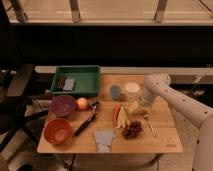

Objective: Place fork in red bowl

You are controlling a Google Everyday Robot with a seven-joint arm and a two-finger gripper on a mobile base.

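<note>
We work with a single camera view. It looks down at the wooden table (165,142) from a raised position off its near long edge, facing the dark wall and the window ledge (115,21) across the top of the frame. The range is medium: the whole tabletop fits in the lower centre of the frame. The green tray (77,70) marks the table's upper left and the red bowl (50,135) its lower left. The arm (180,102) enters from the right edge. The gripper (135,107) sits just right of frame centre, above the tabletop.
</note>
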